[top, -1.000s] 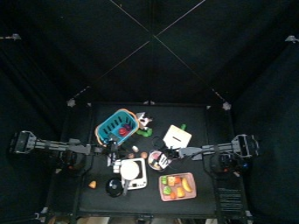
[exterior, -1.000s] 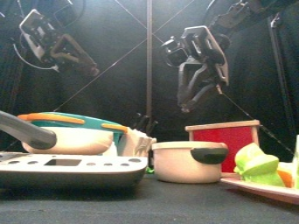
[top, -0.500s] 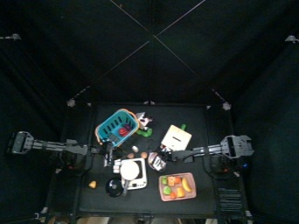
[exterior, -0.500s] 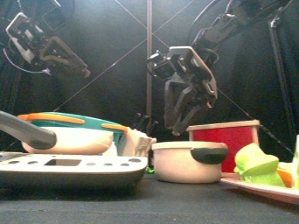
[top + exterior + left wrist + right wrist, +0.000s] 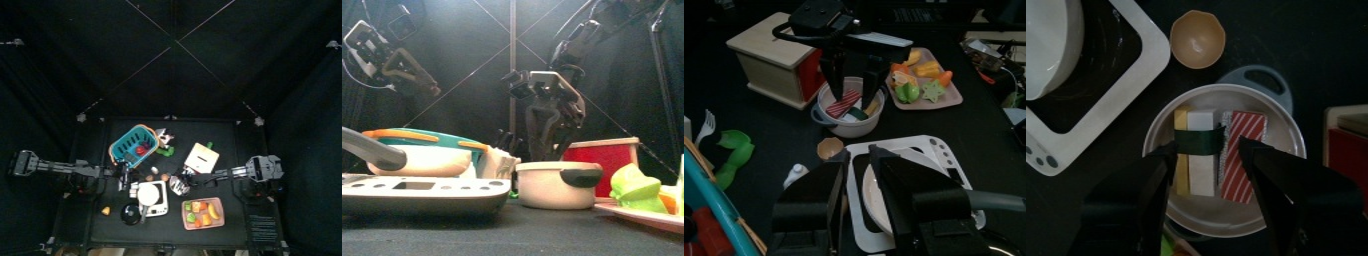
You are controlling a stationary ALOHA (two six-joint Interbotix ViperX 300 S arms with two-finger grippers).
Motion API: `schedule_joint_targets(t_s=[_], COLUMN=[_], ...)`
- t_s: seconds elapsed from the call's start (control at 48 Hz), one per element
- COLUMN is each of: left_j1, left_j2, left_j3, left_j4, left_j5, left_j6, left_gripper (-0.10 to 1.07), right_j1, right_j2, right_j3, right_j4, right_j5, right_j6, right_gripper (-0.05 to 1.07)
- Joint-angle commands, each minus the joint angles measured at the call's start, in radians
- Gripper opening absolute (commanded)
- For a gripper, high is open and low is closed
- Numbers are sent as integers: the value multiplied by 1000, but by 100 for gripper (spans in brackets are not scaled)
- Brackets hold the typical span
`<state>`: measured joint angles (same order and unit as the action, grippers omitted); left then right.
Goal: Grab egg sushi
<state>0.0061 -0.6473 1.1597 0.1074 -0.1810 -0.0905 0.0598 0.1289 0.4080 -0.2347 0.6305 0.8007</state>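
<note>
Black curtained table, right gripper jaws apart over egg sushi, left gripper jaws apart

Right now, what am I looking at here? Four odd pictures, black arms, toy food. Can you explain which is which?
It is a robot with two arms at a small black table, seen by four cameras: one overhead, one at table level, one on each wrist. The right gripper hangs open above a small white pot holding two toy sushi pieces: the egg sushi, yellow with a dark band, and a red striped piece. It holds nothing yet. The left gripper waits, also empty, near a white toy stove. Around them lie a plate of toy fruit, a teal basket and a red and cream box.
</note>
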Motion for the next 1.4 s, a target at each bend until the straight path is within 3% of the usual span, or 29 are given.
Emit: schedule_joint_targets(t_s=[0.0,0.312,0.854,1.208,1.375], left_j1=[-2,-2,3,3,3], left_j2=[-2,-2,-2,-2,-2], left_j3=[-11,-8,0,0,2], left_j4=[-6,-8,-8,-8,-8], left_j5=[-8,-9,-9,-8,-8], left_j6=[2,3,3,3,3], left_gripper=[67,67,67,67,67], right_j1=[18,46,38,37,32], right_j2=[-3,55,98,103,87], right_j3=[-46,-100,-101,-101,-109], right_j4=[-12,-29,-49,-58,-69], right_j5=[28,126,135,135,138], right_j6=[-2,-11,-15,-14,-14], right_gripper=[87,86,85,66,63])
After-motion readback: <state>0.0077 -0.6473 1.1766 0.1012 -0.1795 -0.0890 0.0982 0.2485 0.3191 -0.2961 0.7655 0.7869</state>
